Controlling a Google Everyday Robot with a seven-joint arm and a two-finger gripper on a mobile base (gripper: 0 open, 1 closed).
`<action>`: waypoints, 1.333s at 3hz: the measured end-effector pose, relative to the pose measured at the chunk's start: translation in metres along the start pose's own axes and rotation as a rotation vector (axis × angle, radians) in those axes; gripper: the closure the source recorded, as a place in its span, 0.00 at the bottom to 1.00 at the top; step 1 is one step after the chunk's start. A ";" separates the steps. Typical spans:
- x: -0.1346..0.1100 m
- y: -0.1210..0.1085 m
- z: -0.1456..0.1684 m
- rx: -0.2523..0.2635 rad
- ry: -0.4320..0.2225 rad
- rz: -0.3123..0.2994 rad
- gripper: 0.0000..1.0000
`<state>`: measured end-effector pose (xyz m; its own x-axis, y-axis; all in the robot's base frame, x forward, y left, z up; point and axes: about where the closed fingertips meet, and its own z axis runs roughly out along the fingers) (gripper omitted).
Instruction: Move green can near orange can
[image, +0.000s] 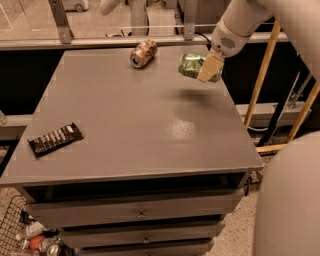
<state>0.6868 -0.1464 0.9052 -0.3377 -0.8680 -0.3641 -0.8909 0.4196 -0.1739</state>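
We see the gripper (204, 69) clamped on the green can (189, 64), holding it sideways in the air over the far right part of the table (150, 130). The orange can (143, 53) lies on its side to the left, near the far edge and apart from the green can. A candy bar (55, 139) lies at the near left.

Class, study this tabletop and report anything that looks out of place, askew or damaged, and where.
The orange can lies on its side near the far edge of the table. The green can, seemingly dented, hangs sideways in the gripper above the far right corner. The candy bar at front left sits skewed to the edge.
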 end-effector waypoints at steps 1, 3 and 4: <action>-0.058 -0.026 0.033 0.063 0.013 0.034 1.00; -0.060 -0.024 0.049 0.056 0.048 0.061 1.00; -0.067 -0.026 0.062 0.074 0.072 0.117 1.00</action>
<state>0.7516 -0.0830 0.8769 -0.4616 -0.8276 -0.3195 -0.8200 0.5354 -0.2024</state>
